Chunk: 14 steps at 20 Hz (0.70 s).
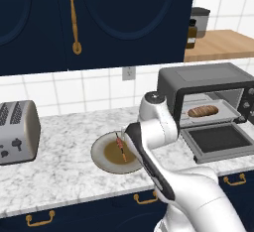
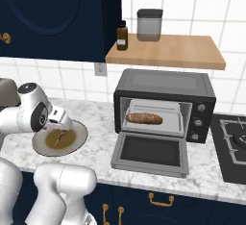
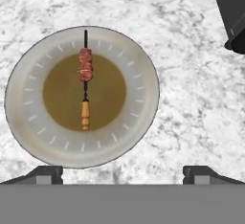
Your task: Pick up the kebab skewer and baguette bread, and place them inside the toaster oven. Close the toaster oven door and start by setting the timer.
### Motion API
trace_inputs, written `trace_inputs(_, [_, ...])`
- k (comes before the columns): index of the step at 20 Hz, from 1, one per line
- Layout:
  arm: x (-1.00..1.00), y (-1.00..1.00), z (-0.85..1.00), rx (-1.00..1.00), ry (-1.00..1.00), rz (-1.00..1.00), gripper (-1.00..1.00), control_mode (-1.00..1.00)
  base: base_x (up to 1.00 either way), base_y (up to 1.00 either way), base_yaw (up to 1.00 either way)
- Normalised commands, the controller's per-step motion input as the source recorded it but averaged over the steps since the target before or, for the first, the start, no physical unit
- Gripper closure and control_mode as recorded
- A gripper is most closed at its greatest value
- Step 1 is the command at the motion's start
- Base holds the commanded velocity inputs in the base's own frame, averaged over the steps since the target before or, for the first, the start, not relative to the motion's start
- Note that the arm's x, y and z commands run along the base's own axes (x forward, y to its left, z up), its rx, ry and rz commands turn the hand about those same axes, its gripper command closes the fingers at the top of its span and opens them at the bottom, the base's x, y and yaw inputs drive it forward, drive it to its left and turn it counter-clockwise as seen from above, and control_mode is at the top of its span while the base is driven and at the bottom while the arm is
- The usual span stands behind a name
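Reaching for the kebab skewer (image 3: pixel 85 77) looks like the step in hand, since the baguette bread (image 2: pixel 143 118) already lies on the rack inside the toaster oven (image 2: pixel 166 87), whose door (image 2: pixel 150 154) hangs open and flat in front. The skewer lies alone in the brown middle of the plate (image 3: pixel 139 122) on the marble counter (image 3: pixel 191 74), meat chunks toward one end and a pale wooden handle toward the other. The gripper (image 3: pixel 122 174) hangs above the plate with its jaws spread wide and nothing between them; in the hand view the skewer sits left of the line between the fingertips (image 3: pixel 45 174). A good grasp would first centre the hand over the stick, keep the wrist as it is so the fingers close across it rather than along it, and come down on the meat, which probably offers more to pinch than the thin stick. Descending gently should keep the fingertips off the plate's raised rim.
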Motion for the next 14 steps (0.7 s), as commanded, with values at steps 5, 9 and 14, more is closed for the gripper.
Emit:
trace_inputs(5, [0.0,0.56,-0.29,0.0,0.27,0.01,-1.0,-1.0,0.0,0.0,0.0])
trace_inputs(9, [0.0,0.33,-0.3,0.0,0.24,0.04,-1.0,-1.0,0.0,0.0,0.0])
trace_inputs(14, [0.17,0.2,-0.12,0.0,0.13,0.03,-1.0,-1.0,0.0,0.0,0.0])
